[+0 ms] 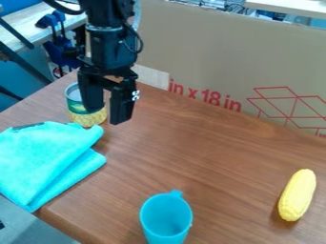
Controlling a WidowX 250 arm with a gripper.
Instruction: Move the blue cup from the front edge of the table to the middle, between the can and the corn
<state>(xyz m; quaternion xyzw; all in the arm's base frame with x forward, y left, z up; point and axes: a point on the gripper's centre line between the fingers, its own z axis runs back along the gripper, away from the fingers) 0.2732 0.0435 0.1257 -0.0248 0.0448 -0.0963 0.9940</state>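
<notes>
Black two-finger pincer (107, 116) is found in a released state, its fingers parted and pointing down over the far left part of the brown wooden tabletop (197, 138). Nearest to it is a cylindrical food can (75, 106), standing upright at the far left of the tabletop and partly hidden behind one finger. The can has a metal rim, a green band above and a yellow pattern of chunks on the lower label. Its contents cannot be determined, as the pincer covers part of the top.

Second container: a blue plastic cup (152, 221), upright near the front edge of the view, mouth facing up. Its handle points toward the back of the tabletop. The inner wall and bottom are open to inspection and show the same plain blue.

A folded turquoise cloth (45, 155) lies at the left, in front of the can; whether the two touch cannot be established. A dark strip (28, 126) is noted along the cloth's far edge. A yellow toy corn cob (297, 194) lies at the right, well apart from the cup. Behind the tabletop stands a brown cardboard panel (210, 52) bearing red printing. Blue-handled clamps (58, 50) are located at the upper left.
</notes>
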